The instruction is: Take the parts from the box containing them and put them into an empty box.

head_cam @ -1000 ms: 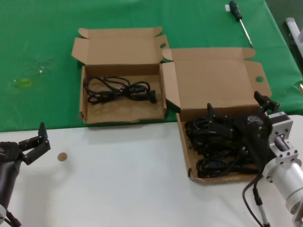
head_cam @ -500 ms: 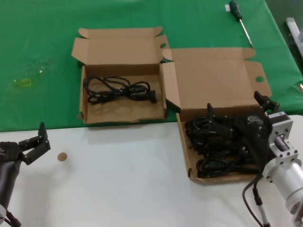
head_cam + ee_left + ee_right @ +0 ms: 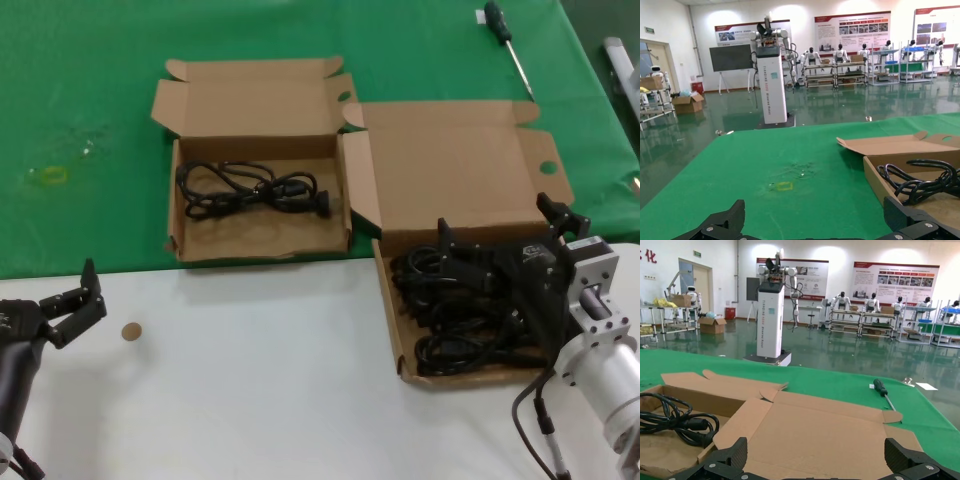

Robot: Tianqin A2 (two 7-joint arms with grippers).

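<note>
Held still above the full box (image 3: 390, 320), the right gripper (image 3: 495, 240) sits low over the cables (image 3: 450, 320), its jaws spread wide, one finger above the heap and the other past the tray's far right edge; nothing is held. The step in hand appears to be the pick of the next bundle. One cable (image 3: 250, 190) already lies in the other box (image 3: 260, 245), well to the gripper's left and farther from the robot. The next move likely calls for lowering onto a single coil, clenching, then lifting clear of the tangle before carrying it leftward. The left gripper (image 3: 85, 300) waits spread apart over the white table (image 3: 250, 380), well away.
</note>
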